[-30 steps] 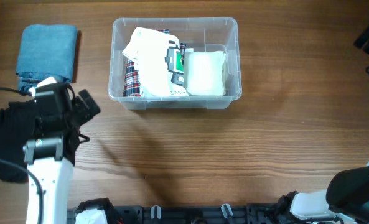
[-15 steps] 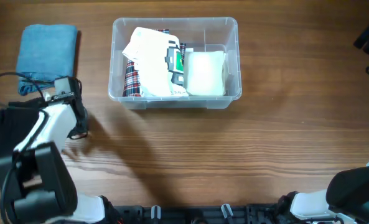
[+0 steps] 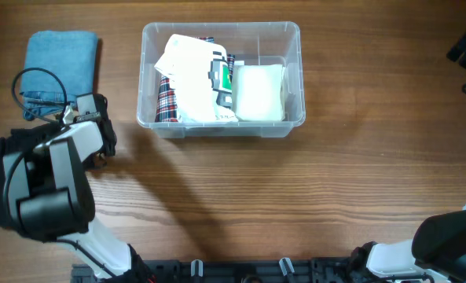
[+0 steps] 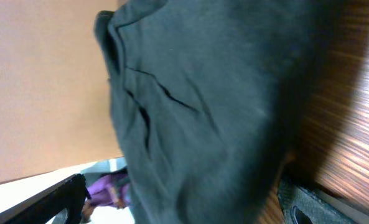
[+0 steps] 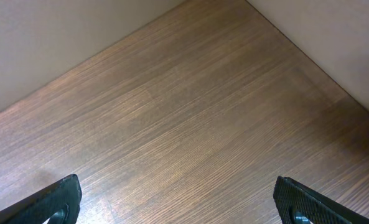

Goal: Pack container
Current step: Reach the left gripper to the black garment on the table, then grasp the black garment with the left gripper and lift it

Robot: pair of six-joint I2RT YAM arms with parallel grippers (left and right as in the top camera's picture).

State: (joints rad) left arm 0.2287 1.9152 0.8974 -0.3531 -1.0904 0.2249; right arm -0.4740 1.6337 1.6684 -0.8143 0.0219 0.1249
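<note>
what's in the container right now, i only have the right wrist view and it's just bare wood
Observer: The container holds a plaid garment with a white garment lying on it.
Operator: anything not packed yet
Observer: A folded blue garment lies outside, to the left of the container.
Operator: where's the left gripper
Observer: The left gripper is open, facing a dark garment at the far left.

Wide-spread hand (image 5: 181,202) hovers above the wooden table (image 5: 190,112).
</note>
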